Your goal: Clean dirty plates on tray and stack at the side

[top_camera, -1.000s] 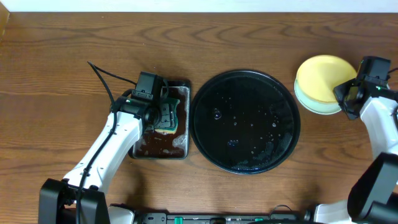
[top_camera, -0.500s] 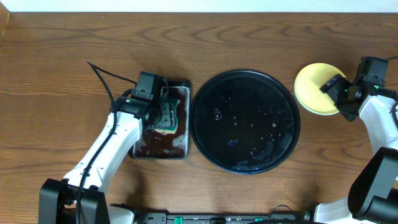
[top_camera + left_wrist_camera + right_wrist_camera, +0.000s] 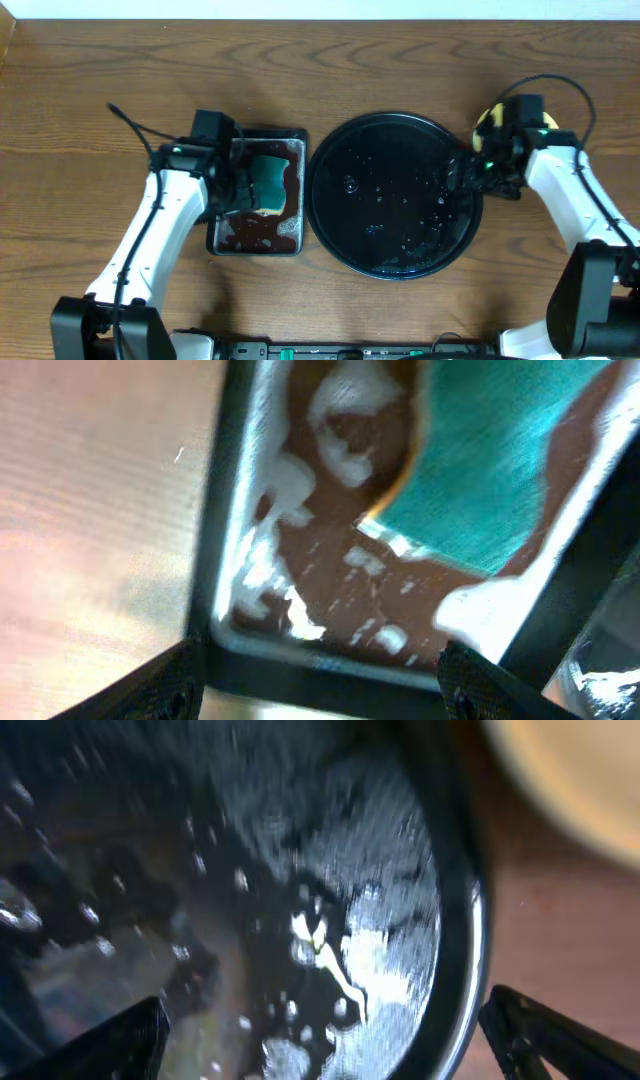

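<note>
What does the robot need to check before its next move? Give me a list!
1. Tray has no plates on it: ok, only water drops.
2. Plates stacked beside the tray: cannot tell, the right arm hides most of them.
3. Right gripper open and empty: ok.
4. Left gripper open and empty: ok.
5. Sponge lying in the pan: ok.
</note>
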Controlling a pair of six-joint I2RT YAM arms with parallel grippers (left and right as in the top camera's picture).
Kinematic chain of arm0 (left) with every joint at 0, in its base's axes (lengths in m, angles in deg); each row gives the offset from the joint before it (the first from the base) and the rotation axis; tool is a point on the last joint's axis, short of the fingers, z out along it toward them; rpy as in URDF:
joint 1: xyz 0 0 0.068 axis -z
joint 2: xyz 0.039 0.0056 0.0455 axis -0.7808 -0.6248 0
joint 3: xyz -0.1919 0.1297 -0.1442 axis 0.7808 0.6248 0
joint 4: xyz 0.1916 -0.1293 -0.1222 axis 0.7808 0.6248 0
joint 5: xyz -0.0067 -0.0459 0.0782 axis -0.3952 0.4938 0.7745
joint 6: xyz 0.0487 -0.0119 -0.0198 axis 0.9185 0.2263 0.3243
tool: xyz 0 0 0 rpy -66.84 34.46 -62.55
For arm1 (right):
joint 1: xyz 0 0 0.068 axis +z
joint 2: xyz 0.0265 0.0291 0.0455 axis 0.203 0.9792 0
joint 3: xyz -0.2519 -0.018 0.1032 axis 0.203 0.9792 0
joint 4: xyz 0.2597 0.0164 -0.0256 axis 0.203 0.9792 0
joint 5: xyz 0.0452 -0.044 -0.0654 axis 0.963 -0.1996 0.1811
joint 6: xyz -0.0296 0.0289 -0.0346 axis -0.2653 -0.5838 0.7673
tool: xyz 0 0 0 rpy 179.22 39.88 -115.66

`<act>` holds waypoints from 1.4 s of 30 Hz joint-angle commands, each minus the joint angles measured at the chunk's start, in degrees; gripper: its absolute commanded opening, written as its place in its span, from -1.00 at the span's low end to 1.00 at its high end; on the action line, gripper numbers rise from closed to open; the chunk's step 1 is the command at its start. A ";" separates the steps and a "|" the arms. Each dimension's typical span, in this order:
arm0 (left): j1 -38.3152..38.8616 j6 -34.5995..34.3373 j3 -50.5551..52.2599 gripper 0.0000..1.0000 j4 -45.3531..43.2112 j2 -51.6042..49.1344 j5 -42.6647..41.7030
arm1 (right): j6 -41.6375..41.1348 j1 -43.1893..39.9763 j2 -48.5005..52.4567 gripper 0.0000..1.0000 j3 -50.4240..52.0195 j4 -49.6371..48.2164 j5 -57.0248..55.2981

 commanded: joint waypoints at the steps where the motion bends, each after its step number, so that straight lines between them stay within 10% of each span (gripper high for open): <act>1: -1.33 -0.57 -0.79 0.50 3.63 0.76 -0.33 | 0.24 2.58 -2.73 0.99 -0.37 2.69 -4.63; 24: 0.79 2.58 21.44 0.50 -10.88 53.86 -0.33 | -1.29 8.83 -67.84 0.98 28.02 -3.56 -12.26; 42: 0.81 2.58 21.46 0.51 -10.84 57.07 -0.33 | -1.29 8.81 -71.30 0.99 28.02 11.82 -12.28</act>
